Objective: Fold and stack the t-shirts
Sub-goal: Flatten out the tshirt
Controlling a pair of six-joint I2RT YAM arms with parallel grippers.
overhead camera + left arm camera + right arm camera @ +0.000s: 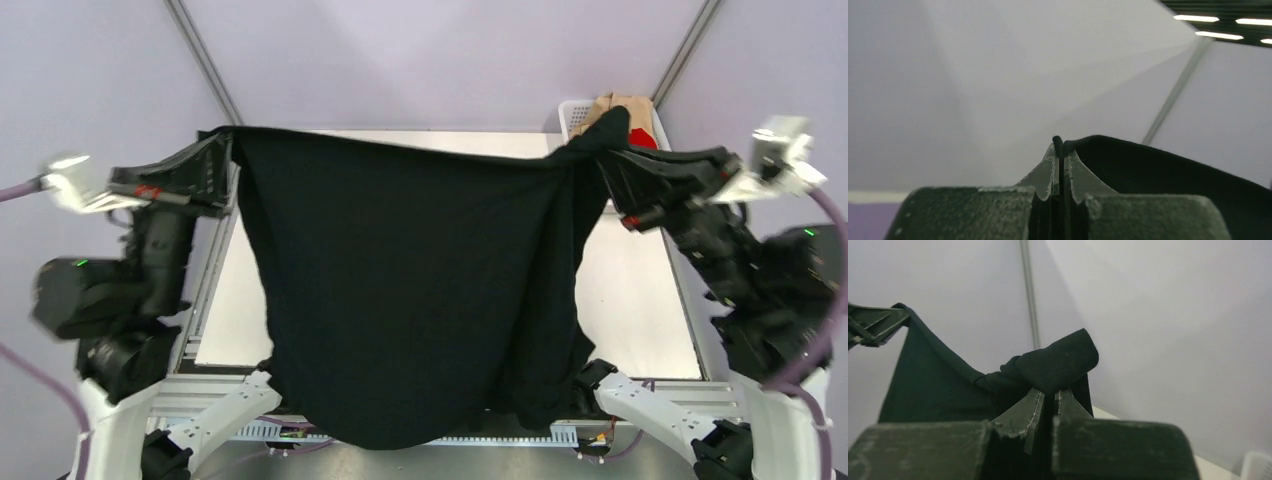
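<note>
Black t-shirt (420, 280) hangs spread in the air over the counter (640, 300), pinched at two upper points and draped like a curtain. Top edge sags slightly between the grips. The lower hem drops past the near edge of the counter, between the arm bases.

Left tool (225, 150) is raised above the far left corner. In the left wrist view, the left tool (1060, 160) is pressed together on a thin fold of the black t-shirt (1158, 175), the cloth edge poking up between the fingers.

Right tool (605, 140) is raised near the far right corner. In the right wrist view, the right tool (1048, 400) is clamped on a thicker bunched roll of the black t-shirt (933, 385), with the cloth bulging over the tips.

White basket (575, 115) sits at the far right corner. It holds a tan t-shirt (620, 103) and a red t-shirt (648, 138), both partly hidden behind the right arm and the raised cloth.
</note>
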